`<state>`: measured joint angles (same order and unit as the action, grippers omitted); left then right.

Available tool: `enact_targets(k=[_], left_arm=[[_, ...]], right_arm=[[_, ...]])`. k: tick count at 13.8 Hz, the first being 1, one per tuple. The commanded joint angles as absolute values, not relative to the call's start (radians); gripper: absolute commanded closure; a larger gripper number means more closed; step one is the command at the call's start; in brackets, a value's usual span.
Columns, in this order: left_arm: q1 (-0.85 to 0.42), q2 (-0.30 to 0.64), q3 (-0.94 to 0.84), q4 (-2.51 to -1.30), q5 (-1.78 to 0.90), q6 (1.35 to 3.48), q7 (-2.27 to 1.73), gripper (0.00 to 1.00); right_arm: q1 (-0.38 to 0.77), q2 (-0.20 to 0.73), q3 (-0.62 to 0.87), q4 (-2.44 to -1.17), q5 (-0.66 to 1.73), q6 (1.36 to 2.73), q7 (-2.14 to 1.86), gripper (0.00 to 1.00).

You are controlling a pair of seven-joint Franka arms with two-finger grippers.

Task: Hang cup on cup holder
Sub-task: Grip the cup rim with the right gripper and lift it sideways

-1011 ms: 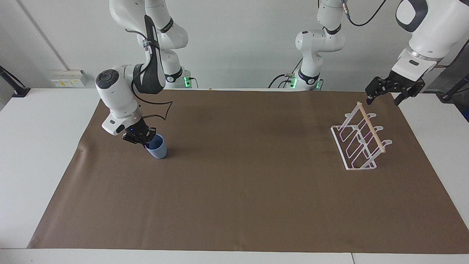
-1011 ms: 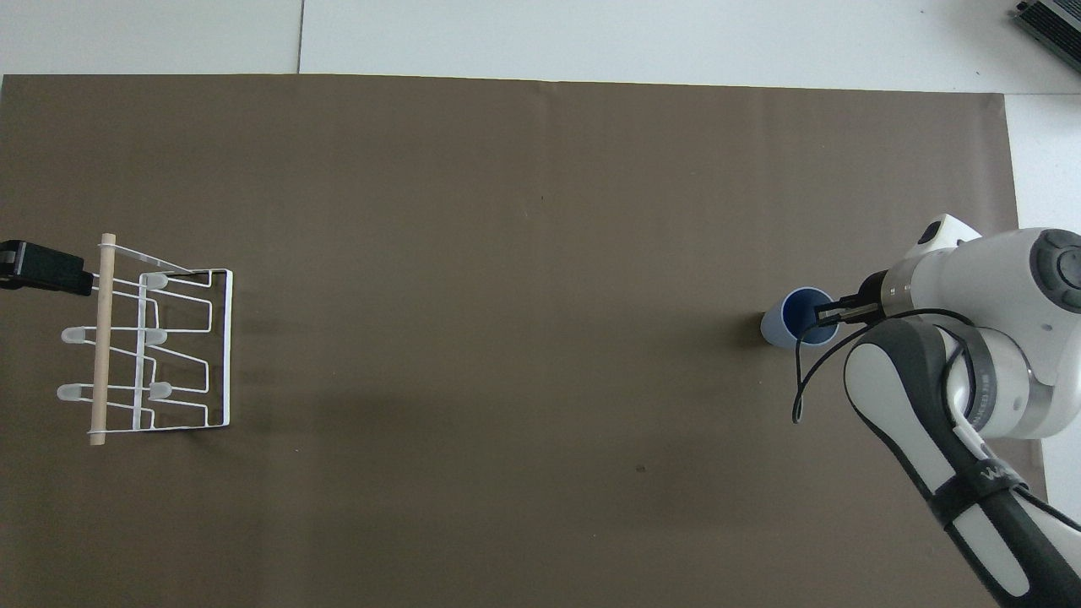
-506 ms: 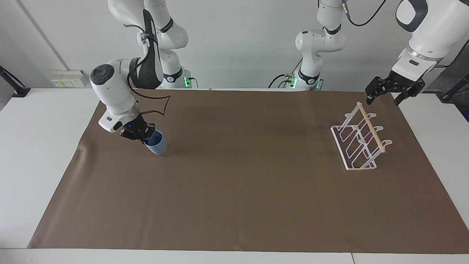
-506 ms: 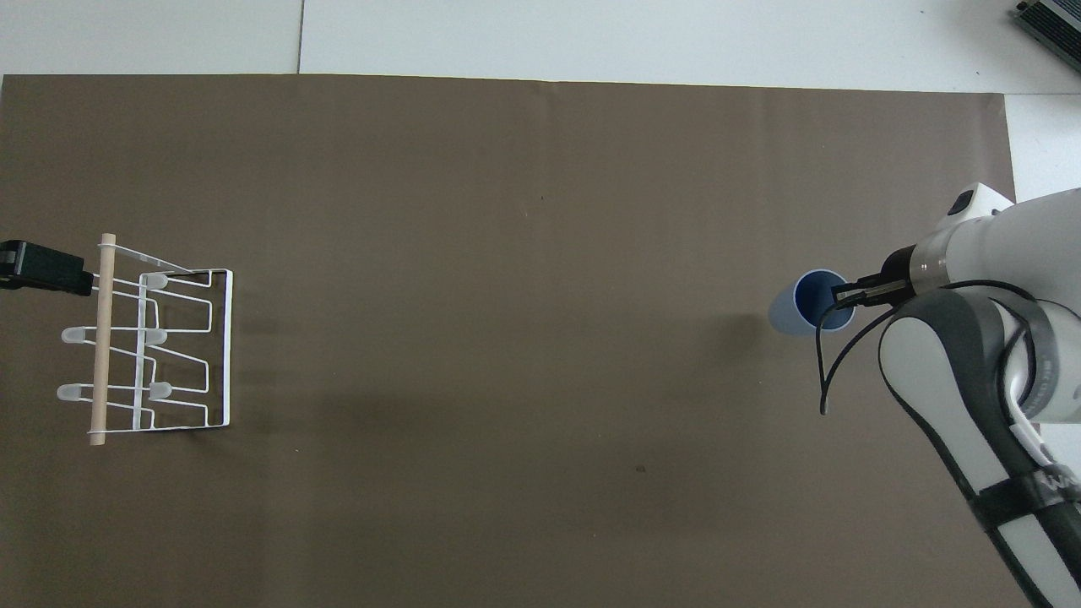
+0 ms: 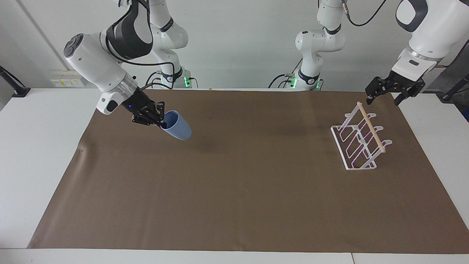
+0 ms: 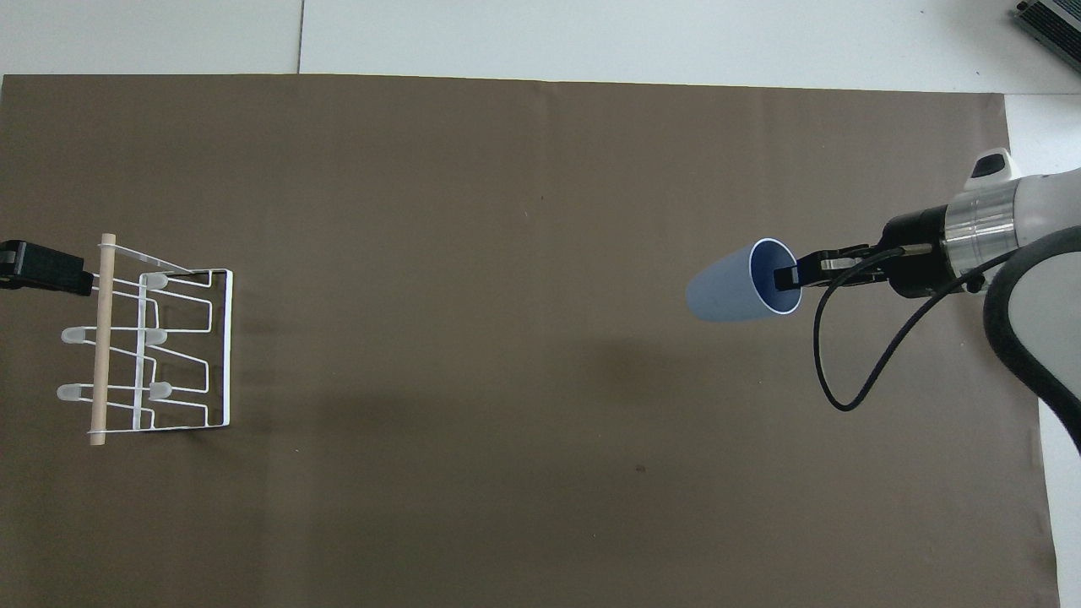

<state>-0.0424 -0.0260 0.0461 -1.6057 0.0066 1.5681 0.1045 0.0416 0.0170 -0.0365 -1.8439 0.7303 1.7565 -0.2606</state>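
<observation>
Your right gripper (image 5: 158,118) is up over the brown mat (image 5: 234,190) at the right arm's end of the table (image 5: 36,146); its fingers pinch the rim of the blue cup (image 5: 177,126), tipped on its side in the air. Your left gripper (image 5: 388,91) waits, fingers spread wide, above the white rack (image 5: 361,141) at the left arm's end

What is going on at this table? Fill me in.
The right end effector grips the blue cup by its rim, holding it tilted in the air over the brown mat. The white cup holder stands at the left arm's end of the table with nothing on it. The left end effector waits above it, open.
</observation>
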Motion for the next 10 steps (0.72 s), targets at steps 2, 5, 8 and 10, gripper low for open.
enact_targets(k=[2, 5, 8, 10], left_arm=[[-0.040, -0.034, 0.044, -1.608, 0.003, 1.552, 0.095, 0.00], [-0.040, -0.034, 0.044, -1.608, 0.005, 1.552, 0.095, 0.00], [-0.061, -0.037, 0.035, -1.608, 0.005, 1.502, 0.094, 0.00], [-0.071, -0.044, 0.037, -1.602, 0.005, 1.500, 0.100, 0.00]], right_arm=[[0.078, -0.005, -0.003, -1.871, 0.934, 1.729, -0.206, 1.00], [0.121, -0.006, -0.002, -1.923, 1.171, 1.770, -0.167, 1.00], [0.147, -0.003, 0.000, -1.965, 1.397, 1.860, -0.166, 1.00], [0.224, 0.009, 0.000, -1.968, 1.492, 1.983, -0.169, 1.00]])
